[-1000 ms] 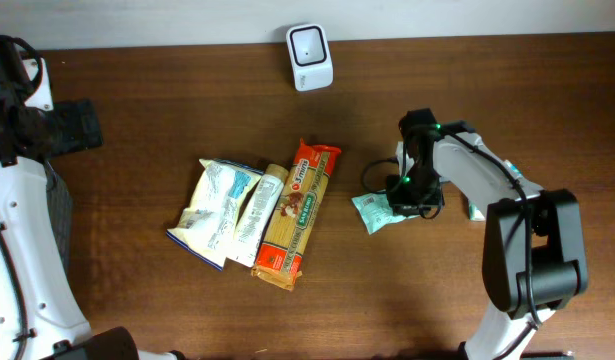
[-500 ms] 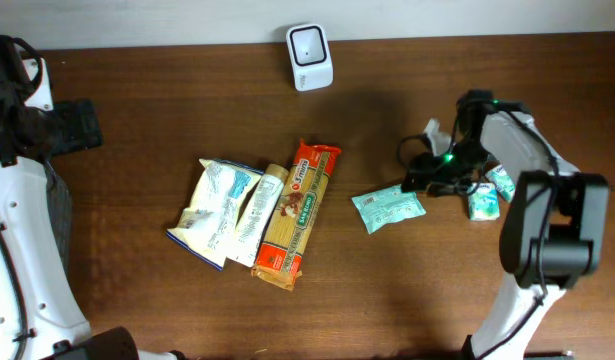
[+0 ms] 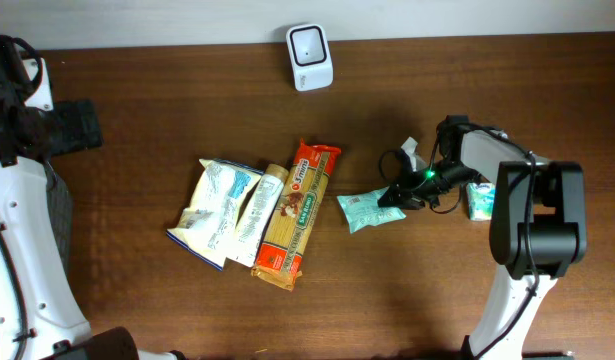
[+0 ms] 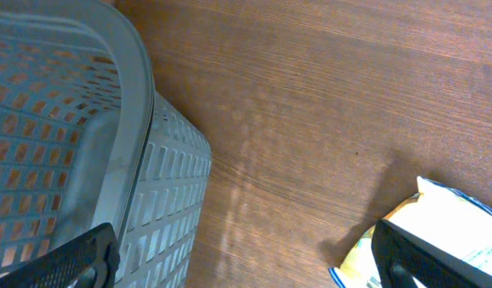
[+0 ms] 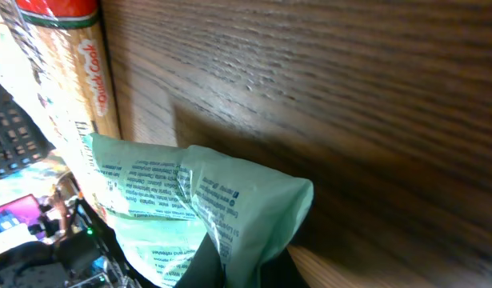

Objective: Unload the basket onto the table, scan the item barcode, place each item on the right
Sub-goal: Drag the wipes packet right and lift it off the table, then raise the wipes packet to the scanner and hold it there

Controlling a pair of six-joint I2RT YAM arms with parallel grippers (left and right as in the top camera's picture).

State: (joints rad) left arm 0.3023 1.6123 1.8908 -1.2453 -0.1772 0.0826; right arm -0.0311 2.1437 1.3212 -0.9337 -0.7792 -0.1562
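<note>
Mock shop checkout set up on a dark wooden table [image 3: 167, 110], seen from above. A small white barcode scanner [image 3: 309, 43] stands at top centre against a pale wall [image 3: 137, 20]. Packaged groceries lie mid-frame: a pasta packet [image 3: 297, 215], a white snack bag [image 3: 215, 200], a green pouch [image 3: 365, 210]. In the left wrist view, a grey plastic shopping basket [image 4: 170, 192] fills the left side
</note>
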